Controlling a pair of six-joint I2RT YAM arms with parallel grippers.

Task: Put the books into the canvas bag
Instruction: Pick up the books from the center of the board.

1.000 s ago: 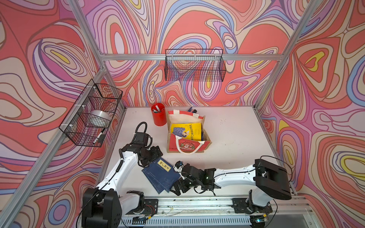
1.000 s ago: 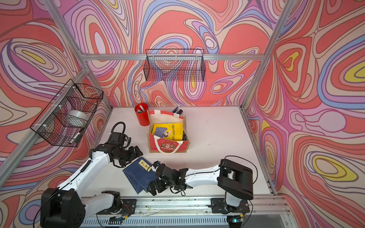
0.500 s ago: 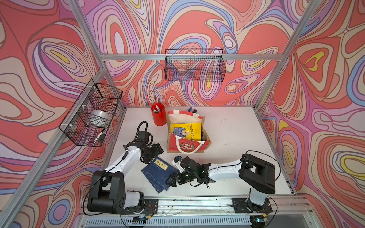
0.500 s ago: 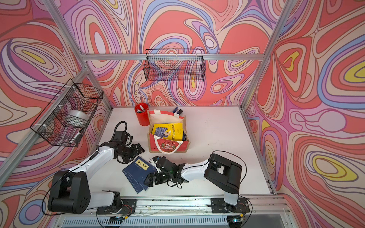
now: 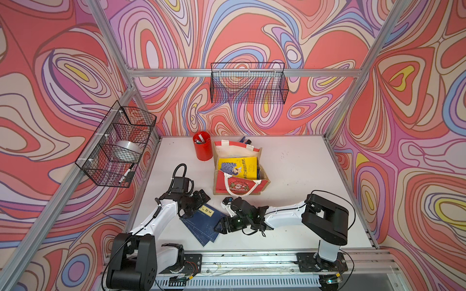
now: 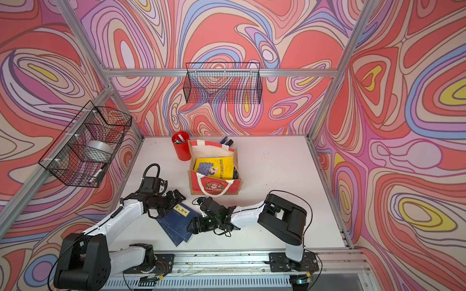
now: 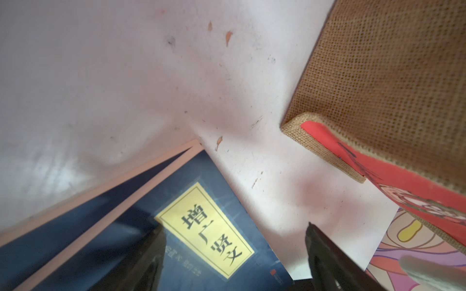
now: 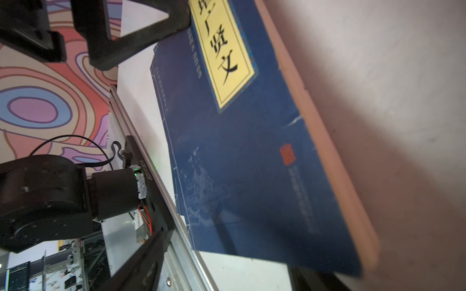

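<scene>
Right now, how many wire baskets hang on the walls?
2: one wire basket hangs on the back wall; the second wire basket on the left wall, holding a silver roll. None looks hidden.

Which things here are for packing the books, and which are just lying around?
For the job:
- navy books, stacked on the table
- yellow book, already in the bag
- canvas bag

Just lying about:
- red pen cup
- back wire basket
- side wire basket, with a tape roll and a marker
</scene>
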